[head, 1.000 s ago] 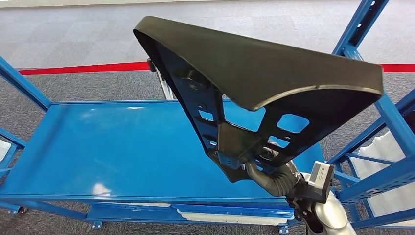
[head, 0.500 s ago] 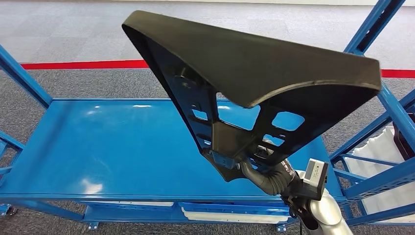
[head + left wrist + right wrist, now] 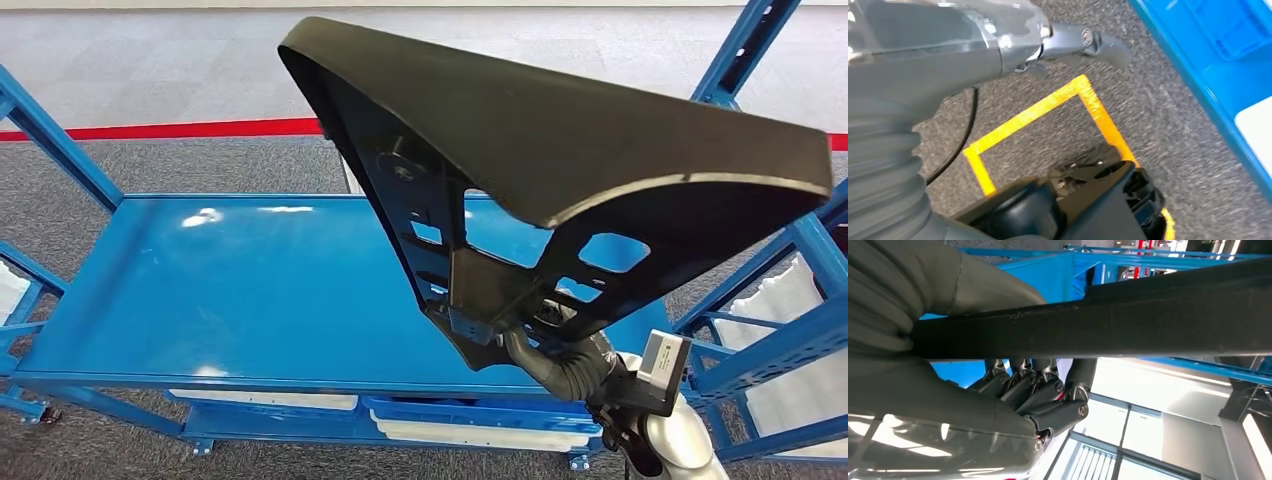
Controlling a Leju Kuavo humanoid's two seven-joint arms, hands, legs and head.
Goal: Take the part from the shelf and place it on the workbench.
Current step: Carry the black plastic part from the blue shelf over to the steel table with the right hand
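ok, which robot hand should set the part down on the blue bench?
Right. The right robot hand already grips the black part above the blue bench; the left robot hand hangs over the floor.

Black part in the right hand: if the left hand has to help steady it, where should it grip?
Probably the ribbed frame's left edge, coming from the left: the cut-outs there give finger holds, and the right hand already grips the black part at its narrow bottom end.

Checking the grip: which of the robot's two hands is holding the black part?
The right hand, gripping the black part at its lower end; the left hand holds nothing.
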